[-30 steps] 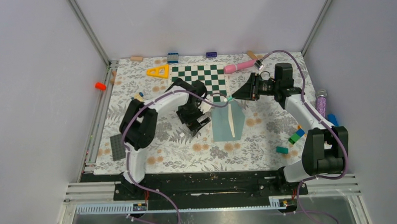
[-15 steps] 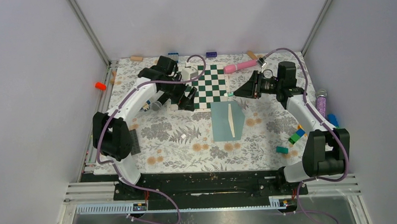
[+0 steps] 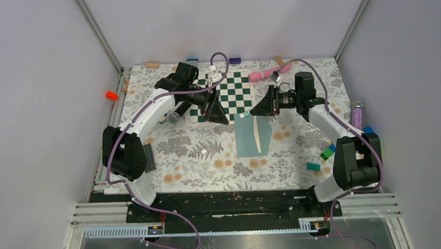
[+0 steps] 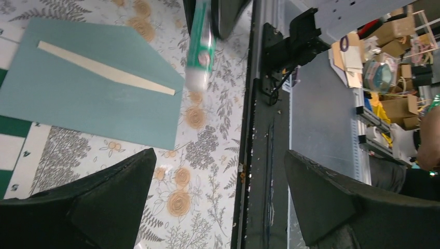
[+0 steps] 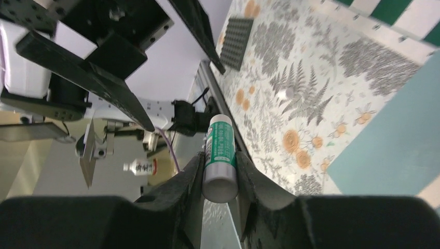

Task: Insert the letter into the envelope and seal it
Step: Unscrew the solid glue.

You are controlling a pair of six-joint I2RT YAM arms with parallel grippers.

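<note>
**Right tool and glue stick at the envelope.** Your right tool (image 5: pixel 220 174) is pinching a green-and-white glue stick (image 5: pixel 220 150) between its two fingers, so that the stick points out ahead of the tool. Seen from above, the stick's free end hangs at the far edge of the envelope (image 3: pixel 251 137). From that tip the teal sheet spreads below and back toward the arm bases. The envelope lies flat on the table (image 3: pixel 197 158). Its long axis runs far to near, and its triangular flap is open, pointing toward the right arm's side. A cream strip (image 3: pixel 256 134) runs along that axis beside the flap's fold. The letter does not show as a separate sheet, and you cannot tell whether it is already inside or whether the strip is its edge.

Your left tool (image 4: pixel 220 181) is spread wide and holds nothing. It hovers just off the envelope's far left corner, over the near edge of the chessboard (image 3: pixel 235 89). The right tool is therefore the nearer one, and the flap probably awaits gluing. The coming stroke likely has to follow the strip's line, toward the arm bases.
</note>
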